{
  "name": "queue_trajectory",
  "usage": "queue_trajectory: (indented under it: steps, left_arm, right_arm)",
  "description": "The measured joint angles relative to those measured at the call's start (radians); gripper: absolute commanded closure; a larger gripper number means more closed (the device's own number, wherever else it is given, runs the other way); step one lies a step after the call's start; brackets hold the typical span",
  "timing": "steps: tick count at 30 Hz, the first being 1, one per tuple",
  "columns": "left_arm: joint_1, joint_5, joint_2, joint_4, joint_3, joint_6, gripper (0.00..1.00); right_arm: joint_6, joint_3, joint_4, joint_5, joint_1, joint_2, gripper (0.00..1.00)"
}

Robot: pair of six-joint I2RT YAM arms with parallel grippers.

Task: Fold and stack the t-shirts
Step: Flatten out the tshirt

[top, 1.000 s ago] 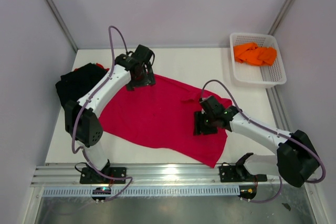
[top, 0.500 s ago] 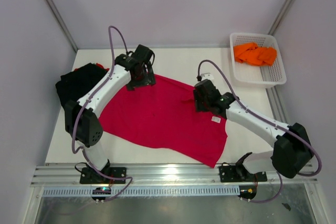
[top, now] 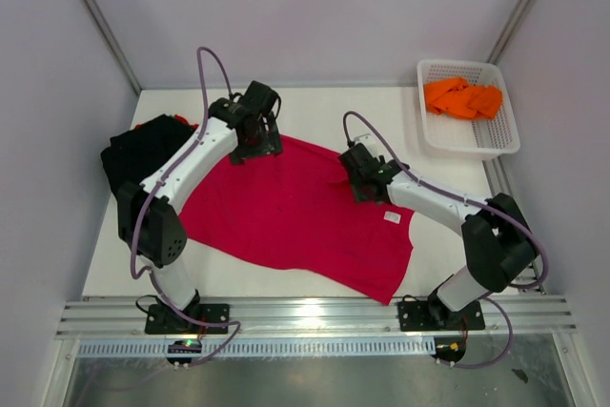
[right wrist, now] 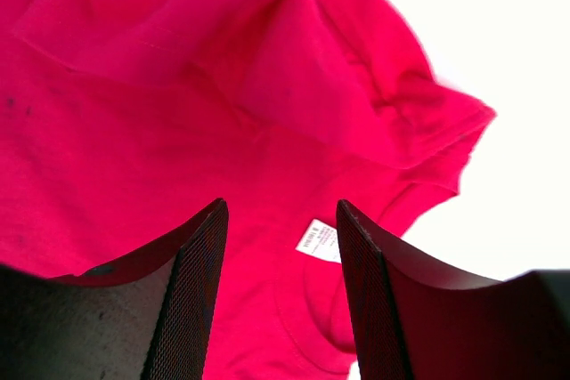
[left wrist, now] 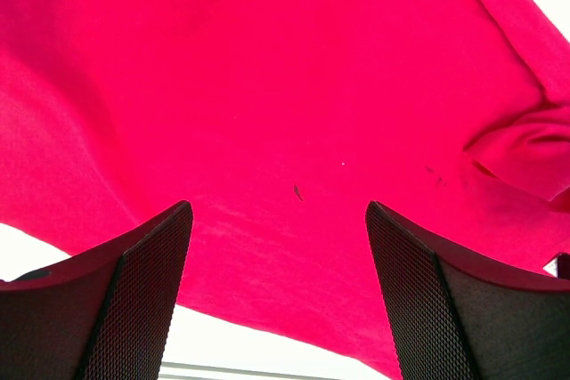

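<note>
step: first fold of big crimson-red cloth t-shirt point(top: 286, 221) | left gripper point(left wrist: 278, 220) at its 11 o'clock, right gripper point(right wrist: 280, 220) at 2 o'clock, both spread (holding nothing) | next, likely: drop, pinch edges

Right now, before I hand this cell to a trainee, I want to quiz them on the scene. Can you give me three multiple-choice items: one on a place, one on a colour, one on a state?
1. Where does the orange t-shirt lie?
A) in the white basket
B) on the black pile
C) under the left arm

2. What colour is the spread-out t-shirt?
A) black
B) orange
C) crimson red

3. How do the right arm's fingers stand?
A) shut on the white label
B) apart above the cloth, holding nothing
C) clamped on the basket rim

Key:
1 A, the orange cloth sits inside the basket at the far right corner.
2 C, the flat fabric is crimson in every view.
3 B, the right wrist view shows both fingers apart, with the cloth lying below them.
</note>
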Motion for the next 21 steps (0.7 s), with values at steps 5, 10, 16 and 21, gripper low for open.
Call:
queue_trajectory:
  steps: [5,10,16,21]
  left_arm:
    - [0.000,-0.004,0.000,0.000,0.000,0.000,0.19]
    - [0.000,-0.007,0.000,0.000,0.000,0.000,0.19]
    - [0.000,-0.007,0.000,0.000,0.000,0.000,0.19]
    - [0.000,-0.007,0.000,0.000,0.000,0.001,0.19]
  right_arm:
    - [0.014,0.000,0.023,-0.062,0.000,0.029,0.44]
    - [0.024,0.000,0.049,-0.099,0.002,0.061,0.44]
    - [0.014,0.000,0.092,-0.104,0.002,0.114,0.44]
    - [-0.003,0.006,0.130,-0.047,0.002,0.164,0.44]
